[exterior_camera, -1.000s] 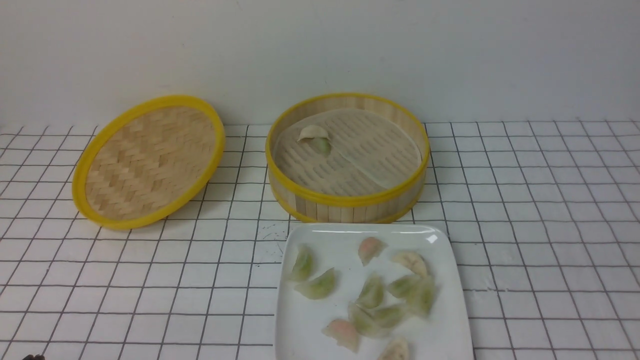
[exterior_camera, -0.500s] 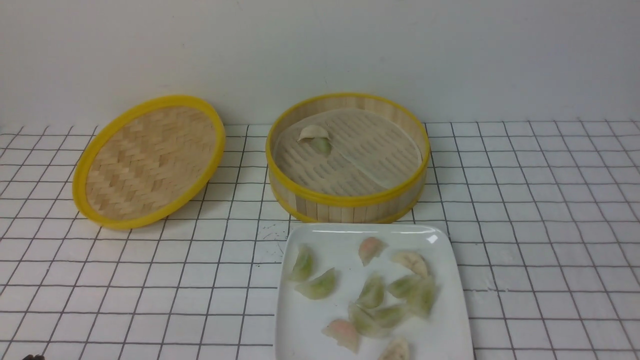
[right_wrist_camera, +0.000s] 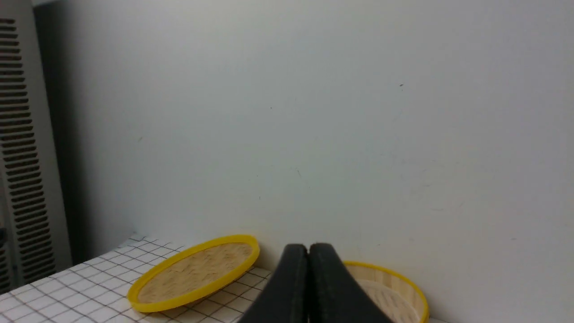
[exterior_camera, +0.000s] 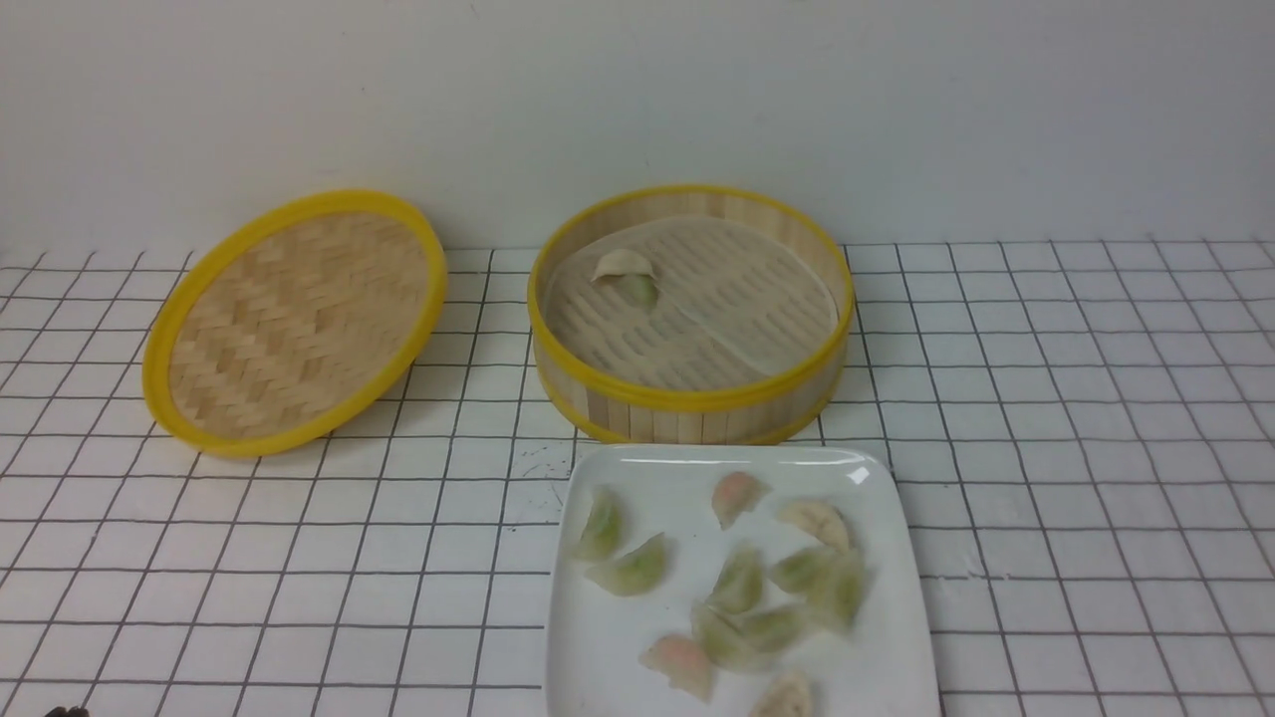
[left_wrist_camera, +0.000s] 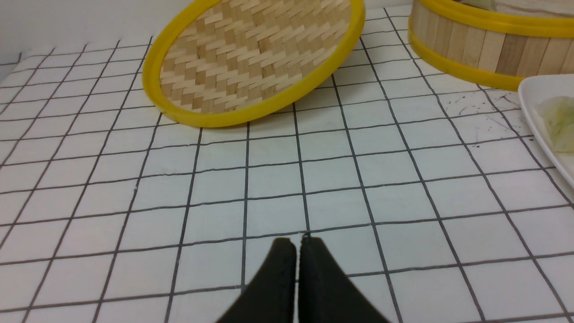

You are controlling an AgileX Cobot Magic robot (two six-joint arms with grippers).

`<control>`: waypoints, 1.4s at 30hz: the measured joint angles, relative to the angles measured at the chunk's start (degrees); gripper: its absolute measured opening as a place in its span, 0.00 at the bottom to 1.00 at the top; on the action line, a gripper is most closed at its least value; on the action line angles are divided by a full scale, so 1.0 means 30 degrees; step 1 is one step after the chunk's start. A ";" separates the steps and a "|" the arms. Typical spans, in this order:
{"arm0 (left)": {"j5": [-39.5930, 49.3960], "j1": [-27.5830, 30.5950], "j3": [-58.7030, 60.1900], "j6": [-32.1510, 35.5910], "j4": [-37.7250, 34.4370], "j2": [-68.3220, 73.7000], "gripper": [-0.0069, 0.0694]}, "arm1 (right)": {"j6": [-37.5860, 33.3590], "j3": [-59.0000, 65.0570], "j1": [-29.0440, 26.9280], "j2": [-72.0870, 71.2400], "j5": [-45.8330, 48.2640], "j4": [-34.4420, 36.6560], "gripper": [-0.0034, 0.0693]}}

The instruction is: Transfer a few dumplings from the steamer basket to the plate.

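Observation:
The steamer basket [exterior_camera: 692, 398] stands at the back centre and holds two dumplings [exterior_camera: 628, 274] on its pale liner, one cream and one green. The white square plate [exterior_camera: 667, 463] lies just in front of it with several dumplings [exterior_camera: 742, 583] on it, green, pinkish and cream. The left gripper [left_wrist_camera: 298, 242] is shut and empty, low over the grid cloth near the front left, well apart from the plate [left_wrist_camera: 536, 96] and the basket [left_wrist_camera: 475, 49]. The right gripper [right_wrist_camera: 308, 247] is shut and empty, held high and facing the wall, with the basket [right_wrist_camera: 403, 280] below it.
The shallow woven yellow-rimmed lid [exterior_camera: 294, 319] lies tilted at the back left; it also shows in the left wrist view [left_wrist_camera: 251, 58] and the right wrist view [right_wrist_camera: 197, 271]. A white wall stands behind the table. A dark slatted panel [right_wrist_camera: 20, 157] stands at the far left.

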 joint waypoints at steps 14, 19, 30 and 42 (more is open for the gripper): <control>-0.0003 0.0000 0.0000 0.0000 0.0000 0.0000 0.08 | -0.0455 0.8536 -0.9382 0.0004 -0.0302 0.0133 0.03; 0.0014 0.0000 0.0000 0.0000 0.0000 0.0000 0.08 | -0.0455 0.8713 -0.9382 0.0004 -0.1260 0.0133 0.03; 0.0014 0.0000 0.0000 0.0000 0.0000 0.0000 0.08 | -0.0455 0.8713 -0.9382 0.0004 -0.1258 0.0133 0.03; 0.0014 0.0000 0.0000 0.0000 0.0000 0.0000 0.08 | -0.0455 0.8713 -0.9390 0.0004 -0.1258 0.0133 0.03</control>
